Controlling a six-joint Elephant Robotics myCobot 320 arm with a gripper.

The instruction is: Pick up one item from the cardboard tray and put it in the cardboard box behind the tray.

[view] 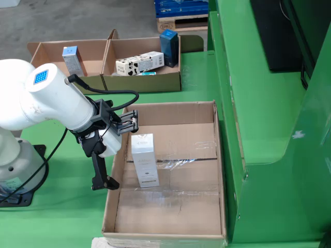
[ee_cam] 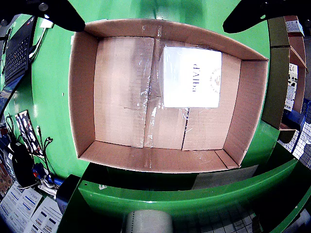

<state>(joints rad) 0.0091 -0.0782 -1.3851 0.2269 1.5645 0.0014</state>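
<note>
cardboard box (view: 170, 206) nearest in the fixed view, on the green counter (view: 62, 217) | white carton (view: 144, 160) upright on its floor, left of middle | gripper (view: 129, 124) just above the carton, jaws spread, empty | cardboard tray (view: 111, 77) beyond with blue box (view: 169, 47)

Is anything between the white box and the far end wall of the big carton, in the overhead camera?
No. In the gripper camera, only bare taped cardboard floor lies between the white box and the carton wall at left.

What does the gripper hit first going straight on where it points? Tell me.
Probably the white d'Alba box right under the open gripper; otherwise the floor of the cardboard box beside it. Depth is unclear.
</note>
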